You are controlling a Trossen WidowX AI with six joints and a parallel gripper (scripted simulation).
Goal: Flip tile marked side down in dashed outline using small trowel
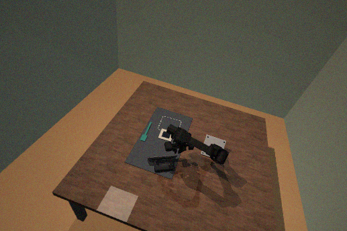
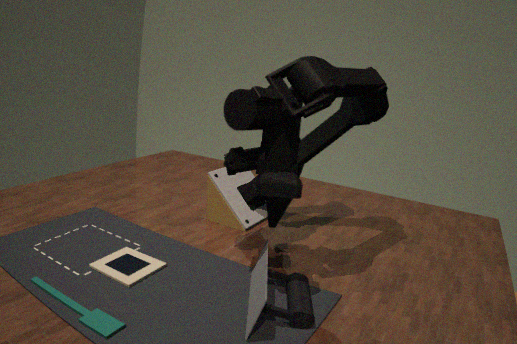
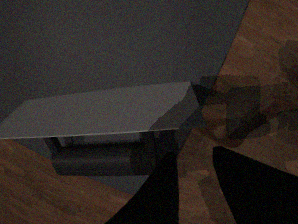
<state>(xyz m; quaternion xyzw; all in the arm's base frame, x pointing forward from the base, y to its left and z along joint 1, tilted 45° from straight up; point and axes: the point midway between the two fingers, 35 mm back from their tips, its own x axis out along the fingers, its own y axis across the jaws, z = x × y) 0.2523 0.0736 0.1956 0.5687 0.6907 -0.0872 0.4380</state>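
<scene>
The cream tile lies flat on the dark mat, its dark square mark facing up. It lies across the near side of the dashed outline. A grey blade with a dark bar handle stands on edge at the mat's near end. A green flat trowel-shaped tool lies by the mat's left edge. My gripper is partly open with nothing between its fingers, above and to the side of the bar handle.
A tilted white plate with screws sits at my arm's base, behind the mat. A pale square lies at the near edge of the wooden table. The arm's shadows fall across the table beside the mat.
</scene>
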